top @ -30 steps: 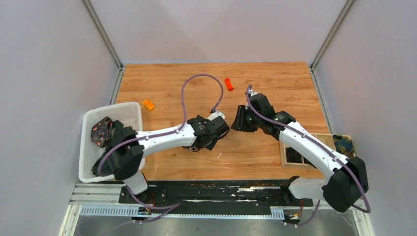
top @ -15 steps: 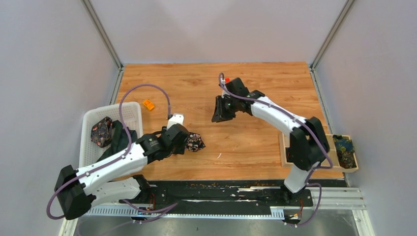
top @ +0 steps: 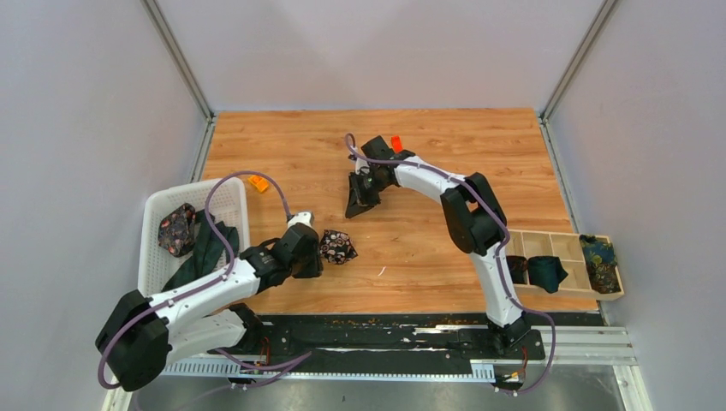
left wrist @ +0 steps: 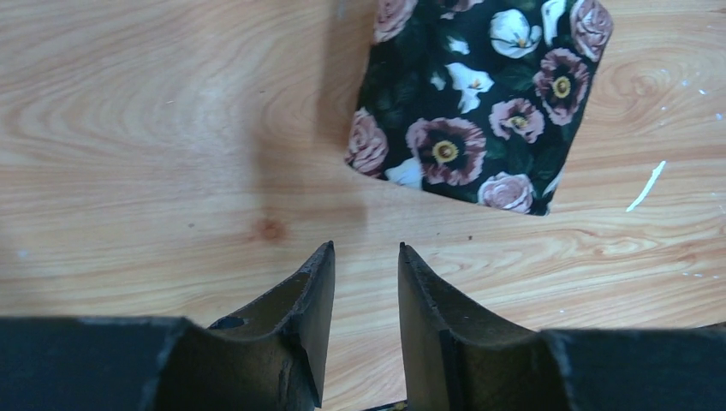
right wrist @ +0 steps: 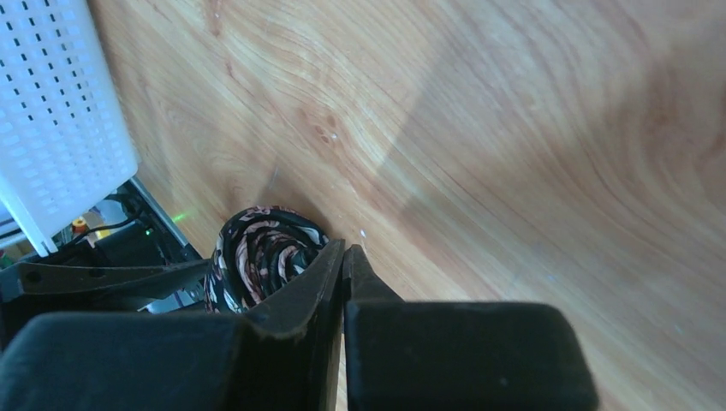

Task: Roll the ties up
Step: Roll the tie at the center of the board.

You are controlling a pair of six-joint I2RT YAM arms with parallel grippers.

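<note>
A rolled black tie with pink-white flowers [top: 337, 247] lies on the wood table [top: 445, 248]; it also shows in the left wrist view [left wrist: 479, 103] and, end-on, in the right wrist view [right wrist: 257, 257]. My left gripper [top: 316, 252] [left wrist: 365, 248] is just left of the roll, slightly open and empty, not touching it. My right gripper [top: 352, 211] [right wrist: 344, 247] is shut and empty, above the table a little beyond the roll. Another rolled floral tie [top: 175, 229] and a dark teal tie [top: 205, 244] lie in the white basket [top: 224, 193].
The basket also shows in the right wrist view [right wrist: 51, 111]. Two orange blocks [top: 258, 182] [top: 396, 143] lie on the table. A wooden compartment tray [top: 561, 294] at the right edge holds a dark teal tie [top: 544, 272] and a blue-yellow one [top: 598, 253].
My left arm drew back to the left and its gripper came off the floral roll, which stays on the table. My right arm swung left across the table, and its gripper closed.
</note>
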